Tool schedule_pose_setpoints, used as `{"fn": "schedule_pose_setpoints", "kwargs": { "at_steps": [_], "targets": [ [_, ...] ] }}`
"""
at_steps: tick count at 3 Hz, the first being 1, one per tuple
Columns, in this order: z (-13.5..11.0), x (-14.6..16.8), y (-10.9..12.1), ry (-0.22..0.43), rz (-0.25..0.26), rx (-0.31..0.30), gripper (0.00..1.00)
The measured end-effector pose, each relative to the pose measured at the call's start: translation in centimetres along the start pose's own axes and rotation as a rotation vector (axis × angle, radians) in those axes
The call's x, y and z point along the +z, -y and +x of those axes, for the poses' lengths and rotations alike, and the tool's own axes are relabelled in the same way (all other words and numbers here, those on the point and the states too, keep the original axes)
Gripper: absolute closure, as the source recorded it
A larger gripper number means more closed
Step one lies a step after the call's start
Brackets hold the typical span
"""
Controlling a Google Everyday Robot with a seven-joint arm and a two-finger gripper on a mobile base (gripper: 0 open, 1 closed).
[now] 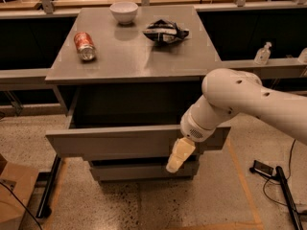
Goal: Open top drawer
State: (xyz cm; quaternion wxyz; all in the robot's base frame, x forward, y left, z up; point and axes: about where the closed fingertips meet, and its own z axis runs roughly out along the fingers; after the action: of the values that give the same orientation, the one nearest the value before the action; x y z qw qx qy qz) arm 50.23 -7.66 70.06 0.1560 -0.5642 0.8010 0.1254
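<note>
The top drawer [115, 142] is a wide matte grey drawer pulled out from under the grey cabinet top [134, 56], its plain front panel facing me. Its dark inside shows above the panel. My gripper [178, 155] hangs from the white arm [240, 99] in front of the right part of the panel, cream fingers pointing down and left. It holds nothing that I can see. One narrower grey drawer front sits below, closed.
On the cabinet top lie a red can [84, 45] on its side, a white bowl [123, 11] and a crumpled chip bag [165, 31]. A cardboard box [14, 195] stands at lower left. Cables and a black stand [278, 181] lie at lower right.
</note>
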Motion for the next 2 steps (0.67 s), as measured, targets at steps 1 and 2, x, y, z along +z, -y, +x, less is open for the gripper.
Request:
{"fn": "schedule_pose_setpoints", "kwargs": {
  "at_steps": [1, 2],
  "targets": [
    [-0.8, -1.5, 0.2, 0.021, 0.038, -0.041, 0.00],
    [-1.8, -1.2, 1.0, 0.041, 0.029, -0.079, 0.00]
  ]
}}
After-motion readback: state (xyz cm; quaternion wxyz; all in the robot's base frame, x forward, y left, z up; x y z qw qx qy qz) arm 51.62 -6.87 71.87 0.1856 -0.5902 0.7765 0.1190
